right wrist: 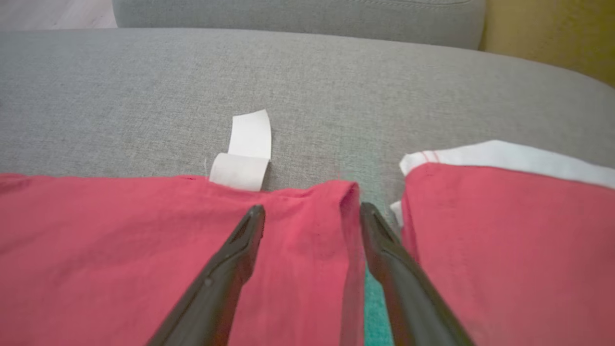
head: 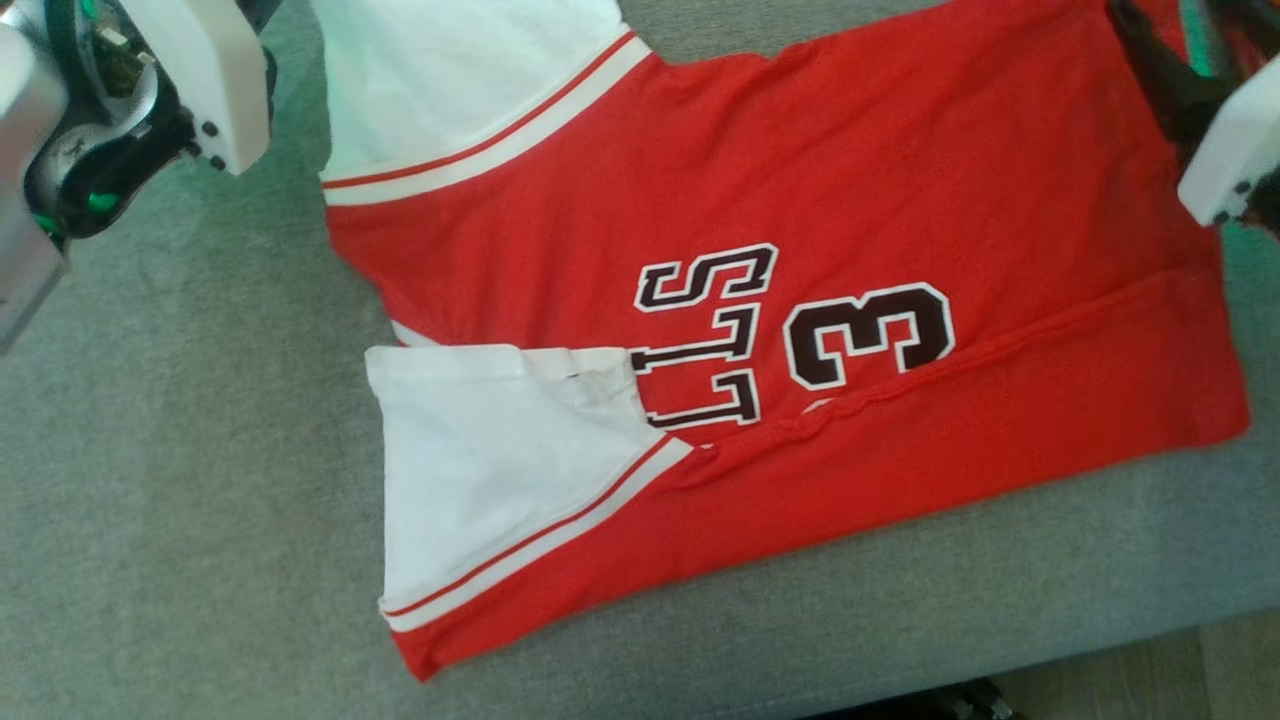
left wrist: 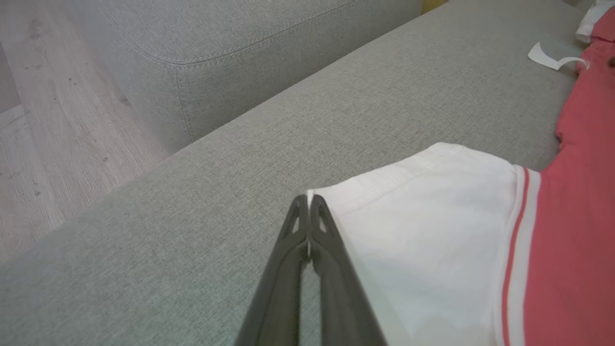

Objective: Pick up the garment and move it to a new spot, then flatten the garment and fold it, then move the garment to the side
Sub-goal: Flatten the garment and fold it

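Across mid-frame you have the jersey (head: 800, 200) flat, one side folded; left gripper (left wrist: 307, 199) pinches the white sleeve (left wrist: 432, 230), right gripper (right wrist: 312, 209) gapes over the red hem (right wrist: 120, 185); more folding remains.

A red garment (head: 900, 200) with white sleeves, red-and-white striped trim and black, white-outlined lettering, on a plain grey woven sofa (head: 150, 450).

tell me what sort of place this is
Most likely a home living room: the jersey lies on a grey fabric sofa seat, another stitched upholstered cushion stands beyond it, and pale wood-plank flooring runs alongside.
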You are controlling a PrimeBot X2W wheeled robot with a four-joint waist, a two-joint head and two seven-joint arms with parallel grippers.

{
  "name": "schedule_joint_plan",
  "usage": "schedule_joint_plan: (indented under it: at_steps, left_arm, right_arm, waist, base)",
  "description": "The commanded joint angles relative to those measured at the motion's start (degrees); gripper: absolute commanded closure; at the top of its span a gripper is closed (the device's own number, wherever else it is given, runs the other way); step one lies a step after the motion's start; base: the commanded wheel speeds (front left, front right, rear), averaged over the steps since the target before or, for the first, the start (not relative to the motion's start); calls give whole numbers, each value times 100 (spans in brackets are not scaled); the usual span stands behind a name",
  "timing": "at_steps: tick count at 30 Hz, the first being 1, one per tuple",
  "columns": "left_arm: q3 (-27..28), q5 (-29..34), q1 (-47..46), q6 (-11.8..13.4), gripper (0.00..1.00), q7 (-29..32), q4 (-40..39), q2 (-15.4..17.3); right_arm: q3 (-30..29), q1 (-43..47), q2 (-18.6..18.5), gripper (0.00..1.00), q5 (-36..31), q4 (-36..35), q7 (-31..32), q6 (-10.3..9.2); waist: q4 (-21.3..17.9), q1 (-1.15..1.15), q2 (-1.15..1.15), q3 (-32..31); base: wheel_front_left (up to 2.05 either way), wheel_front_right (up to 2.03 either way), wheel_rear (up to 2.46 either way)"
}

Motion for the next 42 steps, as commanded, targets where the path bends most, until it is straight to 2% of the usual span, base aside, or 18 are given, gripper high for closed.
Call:
schedule_joint_plan:
  at_steps: [1, 11, 12, 14, 15, 16, 19, 21, 27, 33, 38, 42]
  left_arm:
    - [224, -27, -314, 9, 100, -55, -108, 167]
    - [-115, -220, -558, 9, 100, -307, -121, 119]
    - [-139, -234, -574, 9, 100, -331, -116, 120]
    - [-183, -268, -595, 9, 100, -375, -105, 116]
    - [-204, -283, -605, 9, 100, -392, -100, 114]
    - [-224, -297, -614, 9, 100, -411, -95, 114]
    - [-273, -331, -636, 9, 100, -461, -75, 119]
    - [-301, -351, -644, 9, 100, -490, -60, 123]
    - [-364, -231, -685, 9, 100, -739, -13, 135]
    - [-385, 131, -795, 9, 100, -1316, 254, 126]
    - [-391, 467, -889, 9, 100, -2048, 594, 43]
    - [-398, 396, -744, 9, 100, -2335, 706, -58]
  right_arm:
    - [30, -16, -196, 0, 60, -92, 38, -5]
    - [555, -725, -211, 0, 430, 495, 47, -5]
    - [591, -768, -216, 5, 465, 537, 29, -5]
    - [672, -834, -241, 20, 525, 612, -2, -5]
    - [710, -861, -255, 32, 553, 646, -19, -5]
    - [747, -884, -269, 54, 577, 676, -38, -5]
    - [862, -938, -333, 69, 647, 771, -70, -5]
    - [954, -955, -379, 100, 668, 833, -87, -5]
    - [1067, -1055, -467, 100, 610, 1050, -424, -5]
    - [1010, -1133, -430, 100, 698, 1222, -771, -5]
    - [858, -1103, -433, 100, 887, 1320, -1184, -5]
    - [816, -860, -476, 100, 1060, 1326, -1341, -5]
  waist:
    - [34, 0, 0, 14]
    - [190, 0, 0, 112]
    - [199, 0, 0, 118]
    - [217, 0, 0, 120]
    - [225, 0, 0, 120]
    - [230, 0, 0, 117]
    - [238, 0, 0, 109]
    - [240, 0, 0, 97]
    - [265, 0, 0, 32]
    - [321, 0, 0, -117]
    - [422, 0, 0, -351]
    - [535, 0, 0, -601]
  base:
    - [0, 0, 0]
    - [0, 0, 0]
    - [0, 0, 0]
    - [0, 0, 0]
    - [0, 0, 0]
    - [0, 0, 0]
    - [0, 0, 0]
    - [0, 0, 0]
    - [0, 0, 0]
    - [0, 0, 0]
    - [0, 0, 0]
    - [0, 0, 0]
